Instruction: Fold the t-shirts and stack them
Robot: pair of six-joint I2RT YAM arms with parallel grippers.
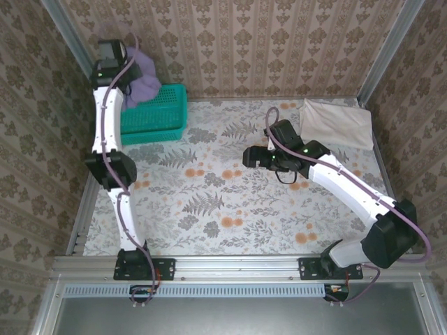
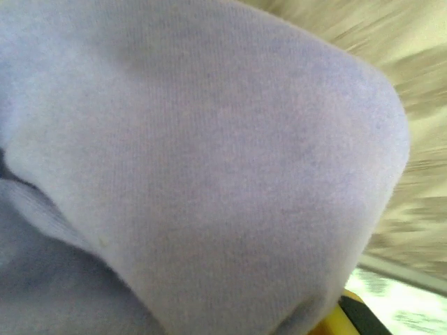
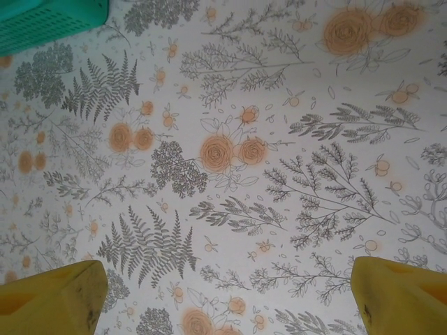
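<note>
Top view: left gripper is up above the far-left end of the teal mesh basket, clenched on the lavender t-shirt. The shirt hangs bunched over that end of the basket; contact with the rim can't be told. Off-white t-shirt lies folded flat on the floral tablecloth, well right of the basket. Right gripper hovers over the cloth, right of the basket and nearer the arm bases, aimed toward it.

Left wrist: lavender knit close up; a sliver of yellow finger at the bottom edge.

Right wrist: yellow fingers spread wide, released, nothing between. Fern and orange-flower print below. Basket corner at top left.
</note>
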